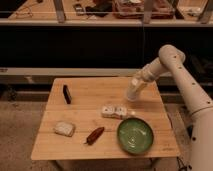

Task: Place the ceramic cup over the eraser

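A: Spotted the claw (135, 89)?

B: Yes. Hanging over the right rear part of the wooden table (80, 150), at the tip of the white arm (172, 60) stretched in from the right side of the view.

A: Apart or together?

B: Together, clamped on the ceramic cup (132, 95). Pale, tapered, aimed down and to the left along the line of the arm, so tilted rather than upright. Well above the tabletop, not touching it.

A: And the eraser (66, 94)?

B: Well apart from the cup, over on the left rear part of the table. Slim, black, laid lengthwise roughly front to back. Uncovered, lying by itself.

A: Other things worth noting?

B: Near the middle, just in front of the cup and a little left of it, a white patterned box (113, 111). Right of that and nearer the front edge, a round green plate (135, 136), close to the box, touching or not impossible to tell. At the front left, a pale grey-white pad (64, 129). Between pad and plate, a small reddish-brown oblong thing (95, 135), lying aslant.

A: All flat on the wood?

B: All but the cup, yes.
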Controlling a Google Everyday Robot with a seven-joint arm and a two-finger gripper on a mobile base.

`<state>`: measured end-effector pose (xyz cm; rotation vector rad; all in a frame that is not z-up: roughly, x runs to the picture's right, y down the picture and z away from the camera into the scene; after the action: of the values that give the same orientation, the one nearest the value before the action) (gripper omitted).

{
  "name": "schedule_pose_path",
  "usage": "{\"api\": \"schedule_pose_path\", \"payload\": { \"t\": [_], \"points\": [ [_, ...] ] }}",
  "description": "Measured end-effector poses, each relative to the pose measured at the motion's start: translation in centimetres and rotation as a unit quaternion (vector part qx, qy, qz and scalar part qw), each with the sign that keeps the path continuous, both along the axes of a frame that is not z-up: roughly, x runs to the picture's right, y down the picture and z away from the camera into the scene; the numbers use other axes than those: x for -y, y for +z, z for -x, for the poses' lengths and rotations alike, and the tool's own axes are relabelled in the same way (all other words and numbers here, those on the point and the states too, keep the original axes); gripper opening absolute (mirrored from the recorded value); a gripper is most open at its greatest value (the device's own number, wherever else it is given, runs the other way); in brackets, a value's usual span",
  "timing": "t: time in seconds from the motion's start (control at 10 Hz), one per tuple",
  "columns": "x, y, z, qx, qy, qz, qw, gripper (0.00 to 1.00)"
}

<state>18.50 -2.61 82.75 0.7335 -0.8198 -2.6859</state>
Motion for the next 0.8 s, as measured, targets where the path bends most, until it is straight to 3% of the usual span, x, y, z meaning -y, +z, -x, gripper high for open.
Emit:
{"api": "schedule_pose_path", "payload": {
  "t": [0.2,0.3,0.6,0.8],
  "points": [
    [0.0,-0.1,0.1,0.0,-0.002,-0.001,1.0,0.0],
    [0.4,-0.5,1.5,0.003,-0.007,-0.001,1.0,0.0],
    [2.1,-3.3,12.4,0.034,-0.017,0.008,0.9992,0.0],
    [2.2,-4.5,14.9,0.047,-0.021,0.016,0.9985,0.0]
  ]
}}
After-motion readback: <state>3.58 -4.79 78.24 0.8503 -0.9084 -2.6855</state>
